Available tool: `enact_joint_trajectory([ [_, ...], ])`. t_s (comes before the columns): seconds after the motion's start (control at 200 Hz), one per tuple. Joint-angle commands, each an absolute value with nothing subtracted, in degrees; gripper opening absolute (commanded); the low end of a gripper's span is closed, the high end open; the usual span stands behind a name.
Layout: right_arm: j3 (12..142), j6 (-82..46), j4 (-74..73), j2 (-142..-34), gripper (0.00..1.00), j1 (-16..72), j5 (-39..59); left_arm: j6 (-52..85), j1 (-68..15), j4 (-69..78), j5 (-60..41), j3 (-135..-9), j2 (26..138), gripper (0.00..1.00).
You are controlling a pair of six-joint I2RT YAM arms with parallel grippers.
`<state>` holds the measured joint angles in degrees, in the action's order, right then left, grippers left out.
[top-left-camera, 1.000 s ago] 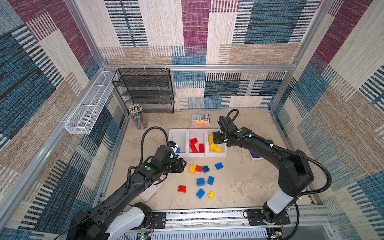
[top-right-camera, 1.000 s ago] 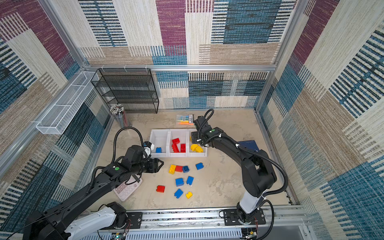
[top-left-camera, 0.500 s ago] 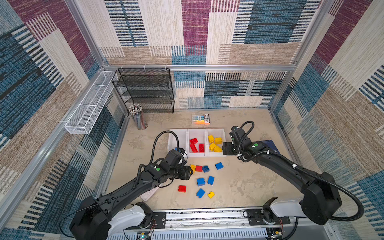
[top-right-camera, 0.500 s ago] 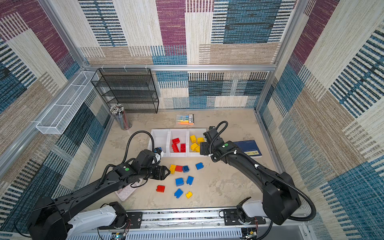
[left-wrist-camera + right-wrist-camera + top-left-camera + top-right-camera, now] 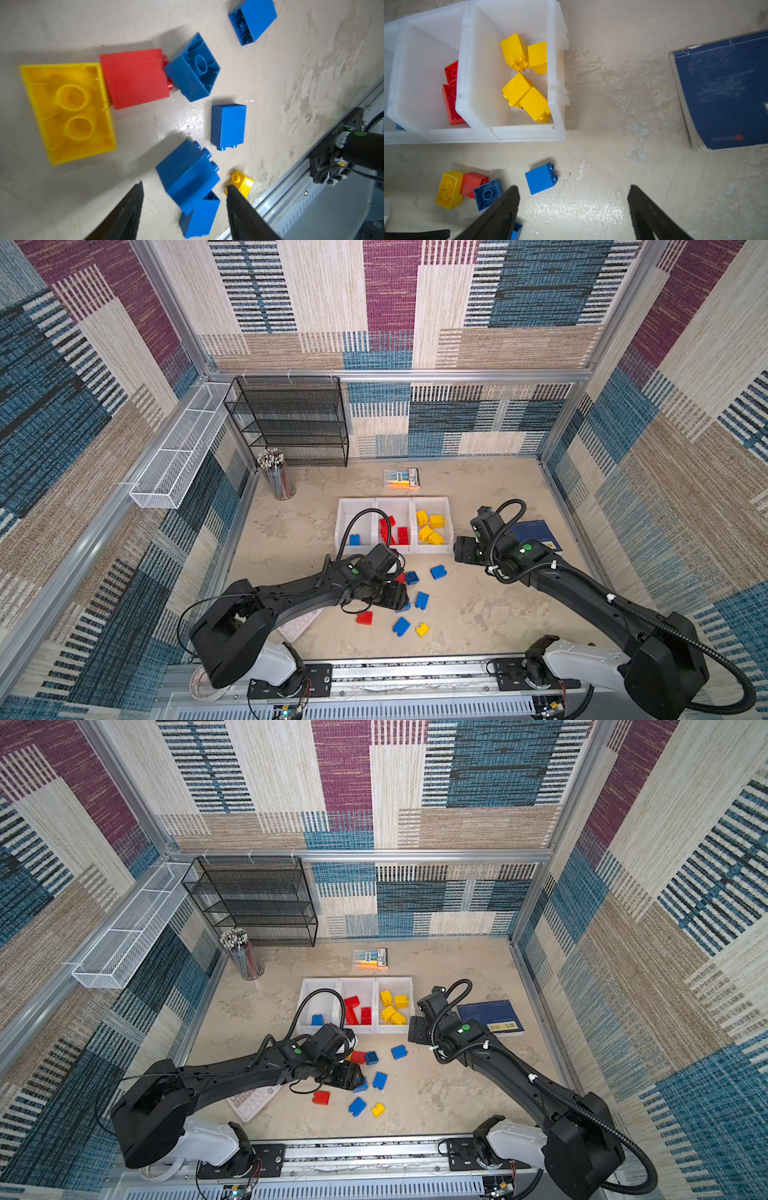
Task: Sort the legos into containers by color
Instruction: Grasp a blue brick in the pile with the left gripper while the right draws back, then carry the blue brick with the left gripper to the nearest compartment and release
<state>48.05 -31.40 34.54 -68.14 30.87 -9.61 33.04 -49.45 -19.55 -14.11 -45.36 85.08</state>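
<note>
Three joined white containers (image 5: 376, 501) hold sorted legos: one blue (image 5: 354, 539), several red (image 5: 392, 531) and several yellow (image 5: 430, 526). Loose legos lie in front of them: blue ones (image 5: 438, 571), two red ones (image 5: 364, 617) and two yellow ones (image 5: 422, 629). My left gripper (image 5: 184, 187) is open low over this pile. A blue lego (image 5: 187, 176) lies between its fingertips, and neither finger touches it. My right gripper (image 5: 574, 190) hangs open and empty over bare table in front of the yellow container (image 5: 527, 133). Another blue lego (image 5: 540, 178) lies beside one finger.
A dark blue book (image 5: 536, 533) lies right of the containers. A highlighter pack (image 5: 402, 478) lies behind them. A pencil cup (image 5: 278, 475), a black mesh rack (image 5: 291, 423) and a white wire tray (image 5: 178, 452) stand at the back left. A white calculator (image 5: 299, 624) lies under my left arm.
My left gripper has moved from beside the left container out over the loose pile. My right gripper has drawn back from the yellow container toward the front right and opened wider.
</note>
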Motion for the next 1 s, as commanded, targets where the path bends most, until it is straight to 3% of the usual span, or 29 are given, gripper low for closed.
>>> enact_joint_trajectory([
  [0.0, 47.73, -32.34, 34.28, -67.81, 0.85, 30.88, -9.93, 32.58, -50.63, -19.9, -14.9, -48.08, 87.9, 0.67],
  [0.576, 46.08, -32.18, 33.93, -67.32, 0.86, 30.67, -9.66, 25.58, -56.49, -30.28, -7.21, -57.69, 96.54, 0.66],
  [0.997, 44.92, -32.37, 34.19, -65.65, 0.86, 30.55, -9.49, 25.75, -56.88, -30.2, -6.72, -58.41, 97.69, 0.49],
])
